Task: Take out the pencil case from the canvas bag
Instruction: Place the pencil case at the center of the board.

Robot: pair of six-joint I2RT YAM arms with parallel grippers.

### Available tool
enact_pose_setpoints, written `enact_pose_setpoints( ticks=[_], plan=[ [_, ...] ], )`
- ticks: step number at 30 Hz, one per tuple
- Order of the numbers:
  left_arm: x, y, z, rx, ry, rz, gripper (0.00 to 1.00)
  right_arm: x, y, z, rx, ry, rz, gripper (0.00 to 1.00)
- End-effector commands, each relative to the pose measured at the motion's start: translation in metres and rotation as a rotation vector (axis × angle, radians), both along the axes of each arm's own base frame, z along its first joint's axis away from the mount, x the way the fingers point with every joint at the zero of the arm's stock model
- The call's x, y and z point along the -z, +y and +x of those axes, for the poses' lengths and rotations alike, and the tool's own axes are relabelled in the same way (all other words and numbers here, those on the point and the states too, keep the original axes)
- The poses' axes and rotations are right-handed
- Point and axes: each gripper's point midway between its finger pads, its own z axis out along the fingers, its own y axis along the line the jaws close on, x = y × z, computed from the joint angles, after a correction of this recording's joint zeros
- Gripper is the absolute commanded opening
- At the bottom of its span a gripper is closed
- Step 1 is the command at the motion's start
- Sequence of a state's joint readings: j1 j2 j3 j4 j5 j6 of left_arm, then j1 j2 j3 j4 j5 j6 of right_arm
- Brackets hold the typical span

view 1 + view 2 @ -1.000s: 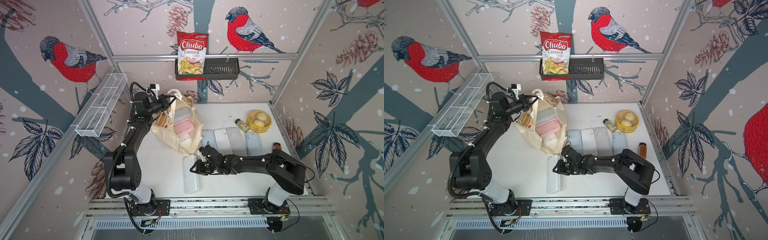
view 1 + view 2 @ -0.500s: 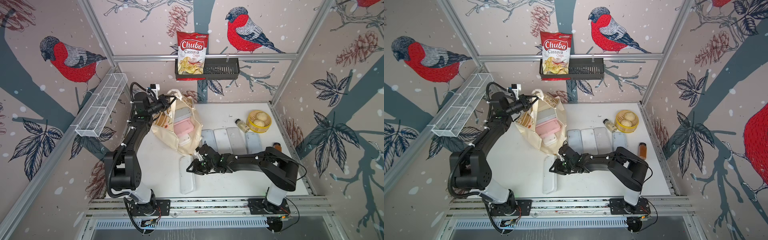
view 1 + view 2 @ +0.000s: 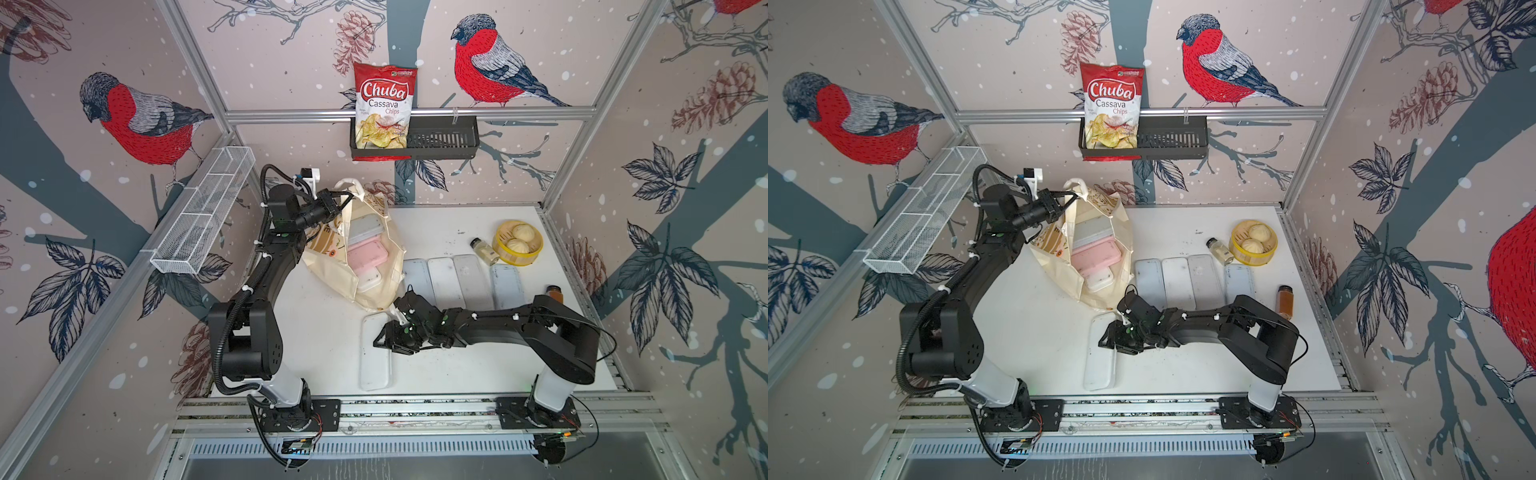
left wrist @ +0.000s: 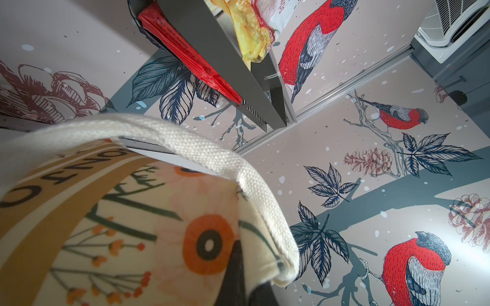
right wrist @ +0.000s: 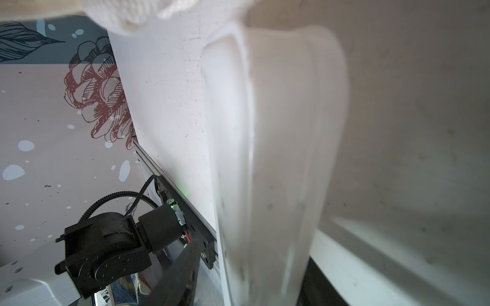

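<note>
The cream canvas bag [image 3: 332, 245] [image 3: 1054, 245] lies open at the table's back left. Its printed side fills the lower left of the left wrist view [image 4: 132, 225]. My left gripper [image 3: 347, 195] [image 4: 249, 286] is shut on the bag's rim by a handle and holds the mouth up. Inside the bag lie a grey-blue pencil case [image 3: 365, 228], a pink one [image 3: 368, 255] and a white one [image 3: 370, 280]. Another white pencil case [image 3: 375, 361] [image 5: 278, 132] lies flat on the table in front of the bag. My right gripper [image 3: 384, 336] [image 5: 254, 254] straddles its far end, open, with a gap at one finger.
Several pale cases [image 3: 461, 282] lie in a row right of the bag. Beyond them are a small bottle [image 3: 484, 251], a yellow steamer [image 3: 536, 249] of buns and an amber jar [image 3: 555, 293]. A wire basket [image 3: 203, 220] and a black shelf [image 3: 440, 143] with a chips bag hang on the walls.
My right gripper carried the white case a little to the left over the table, and its jaws have come apart from the case. The left arm and the bag have not moved.
</note>
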State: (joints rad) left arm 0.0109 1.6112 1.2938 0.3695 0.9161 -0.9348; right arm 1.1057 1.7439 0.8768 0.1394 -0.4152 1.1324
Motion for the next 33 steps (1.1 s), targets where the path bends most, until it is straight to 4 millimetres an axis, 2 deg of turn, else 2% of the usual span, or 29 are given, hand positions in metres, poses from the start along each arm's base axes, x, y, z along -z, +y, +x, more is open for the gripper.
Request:
enact_pose_setpoints(
  ticks=[1,8,26,33],
  plan=[
    [-0.021,0.0,-0.003,0.012,-0.113,0.004,0.0,-0.003,-0.004,0.005,0.028,-0.016,-0.028,0.59],
    [-0.02,0.0,-0.002,0.012,-0.11,0.004,0.0,-0.009,-0.007,0.007,0.036,-0.04,-0.042,0.62],
    [-0.02,-0.002,-0.003,0.016,-0.11,0.003,0.0,-0.022,-0.006,0.004,0.032,-0.065,-0.029,0.62],
    [-0.02,-0.003,-0.004,0.02,-0.112,0.003,0.0,-0.036,-0.004,0.011,0.046,-0.121,-0.041,0.62]
  ],
)
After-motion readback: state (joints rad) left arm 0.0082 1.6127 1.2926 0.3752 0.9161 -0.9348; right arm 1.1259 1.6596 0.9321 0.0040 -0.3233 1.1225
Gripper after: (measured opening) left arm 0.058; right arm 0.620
